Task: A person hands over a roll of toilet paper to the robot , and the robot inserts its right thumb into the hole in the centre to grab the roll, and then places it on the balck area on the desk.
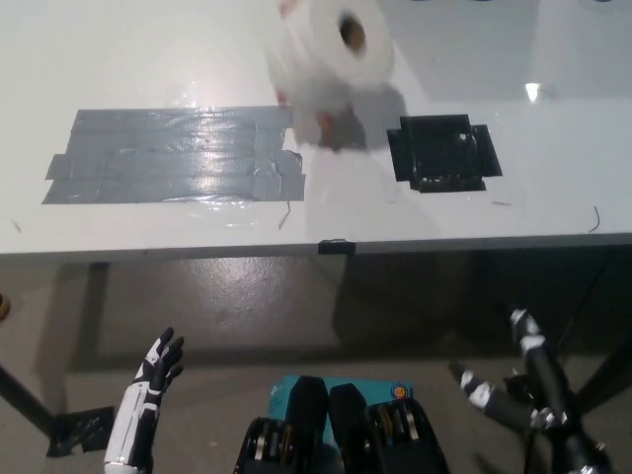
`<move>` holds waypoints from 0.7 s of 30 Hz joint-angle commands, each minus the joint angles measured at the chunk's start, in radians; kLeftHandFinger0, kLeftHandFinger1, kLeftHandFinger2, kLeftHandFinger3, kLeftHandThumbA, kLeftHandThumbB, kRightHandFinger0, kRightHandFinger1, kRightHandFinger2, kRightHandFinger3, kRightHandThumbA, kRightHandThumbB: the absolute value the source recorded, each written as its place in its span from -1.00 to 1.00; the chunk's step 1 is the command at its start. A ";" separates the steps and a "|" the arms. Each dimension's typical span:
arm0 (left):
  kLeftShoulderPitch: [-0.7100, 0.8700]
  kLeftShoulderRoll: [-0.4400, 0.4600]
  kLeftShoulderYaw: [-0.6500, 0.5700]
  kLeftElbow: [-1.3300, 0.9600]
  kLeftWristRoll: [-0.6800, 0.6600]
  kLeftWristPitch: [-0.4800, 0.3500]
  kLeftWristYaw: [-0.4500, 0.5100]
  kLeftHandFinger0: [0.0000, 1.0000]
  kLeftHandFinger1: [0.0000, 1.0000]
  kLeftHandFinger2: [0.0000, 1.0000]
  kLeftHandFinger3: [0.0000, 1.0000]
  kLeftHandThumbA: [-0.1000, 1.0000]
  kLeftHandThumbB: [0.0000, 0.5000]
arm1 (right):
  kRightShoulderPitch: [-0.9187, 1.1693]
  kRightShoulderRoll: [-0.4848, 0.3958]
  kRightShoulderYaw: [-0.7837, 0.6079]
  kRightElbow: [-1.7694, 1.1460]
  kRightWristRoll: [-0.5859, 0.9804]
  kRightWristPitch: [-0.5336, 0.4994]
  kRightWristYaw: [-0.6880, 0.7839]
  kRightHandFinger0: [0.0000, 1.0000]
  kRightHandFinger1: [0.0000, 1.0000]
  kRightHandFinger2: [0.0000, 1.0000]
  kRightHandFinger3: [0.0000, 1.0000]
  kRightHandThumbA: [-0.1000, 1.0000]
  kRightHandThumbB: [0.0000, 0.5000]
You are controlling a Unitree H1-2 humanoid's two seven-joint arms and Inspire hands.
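**Roll Offered Core-First Across the Desk**

A person's hand [334, 128] holds a roll [331, 54] of toilet paper above the far side of the white desk [553, 207], its cardboard hole [353, 35] turned towards the robot — an angle that appears meant to give a thumb a clear way in. The roll is blurred and only a little of the fingers beneath it shows, so the exact grip cannot be made out. It hangs between the two taped patches on the desk: a broad grey patch [173, 156] to one side and the smaller black area [442, 153] just beside it on the other, which is where the roll is meant to end up.

The robot has not yet met the offer. Its black right hand [513, 380] sits low, below the desk's near edge and well apart from the roll, fingers spread and holding nothing — seemingly ready to rise for the handover. The white left hand [158, 365] rests at the lower left, likewise below the edge, fingers apart and empty; the task gives it no part.

Judged from this, the work is at its very start: the right hand must climb and reach over the black area before the thumb can find the hole.
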 commanded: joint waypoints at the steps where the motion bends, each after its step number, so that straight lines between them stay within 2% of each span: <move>1: -0.022 0.012 0.009 -0.007 0.001 -0.038 0.014 1.00 1.00 1.00 1.00 1.00 -0.38 | -0.086 -0.041 -0.046 -0.163 0.048 0.068 0.021 1.00 1.00 1.00 1.00 0.47 0.16; 3: -0.026 0.010 0.011 -0.010 -0.001 -0.029 0.014 1.00 1.00 1.00 1.00 1.00 -0.32 | -0.141 -0.070 -0.062 -0.217 0.085 0.131 0.046 1.00 1.00 1.00 1.00 0.44 0.12; 5: -0.028 0.010 0.011 -0.010 0.000 -0.033 0.014 1.00 1.00 1.00 1.00 1.00 -0.39 | -0.208 -0.105 -0.075 -0.198 0.097 0.147 0.067 1.00 1.00 1.00 1.00 0.38 0.08; 7: -0.029 0.008 0.014 -0.014 -0.002 -0.033 0.017 1.00 1.00 1.00 1.00 0.99 -0.46 | -0.280 -0.146 -0.075 -0.192 0.100 0.226 0.102 1.00 1.00 1.00 1.00 0.50 0.13; 9: -0.033 0.010 0.015 -0.013 0.001 -0.034 0.019 1.00 1.00 1.00 1.00 0.99 -0.47 | -0.335 -0.186 -0.061 -0.182 0.114 0.275 0.146 1.00 1.00 1.00 1.00 0.66 0.04; 12: -0.039 0.012 0.016 -0.006 -0.001 -0.043 0.017 1.00 1.00 1.00 1.00 0.98 -0.44 | -0.436 -0.233 -0.048 -0.143 0.163 0.359 0.210 1.00 1.00 1.00 1.00 0.78 0.14; 13: -0.038 0.012 0.016 -0.005 0.003 -0.040 0.017 1.00 1.00 1.00 1.00 1.00 -0.40 | -0.489 -0.256 -0.043 -0.130 0.181 0.419 0.241 1.00 1.00 1.00 1.00 0.82 0.21; 15: -0.037 0.012 0.015 -0.004 0.004 -0.043 0.018 1.00 1.00 1.00 1.00 1.00 -0.40 | -0.548 -0.283 -0.037 -0.104 0.195 0.468 0.275 1.00 1.00 1.00 1.00 0.87 0.20; 18: -0.036 0.012 0.014 -0.004 0.003 -0.042 0.016 1.00 1.00 1.00 1.00 1.00 -0.41 | -0.672 -0.323 -0.013 -0.003 0.199 0.502 0.340 1.00 1.00 1.00 1.00 0.85 0.20; 21: -0.033 0.011 0.013 -0.012 0.007 -0.023 0.016 1.00 1.00 1.00 1.00 1.00 -0.34 | -0.786 -0.337 0.023 0.112 0.193 0.532 0.399 1.00 1.00 1.00 1.00 0.88 0.39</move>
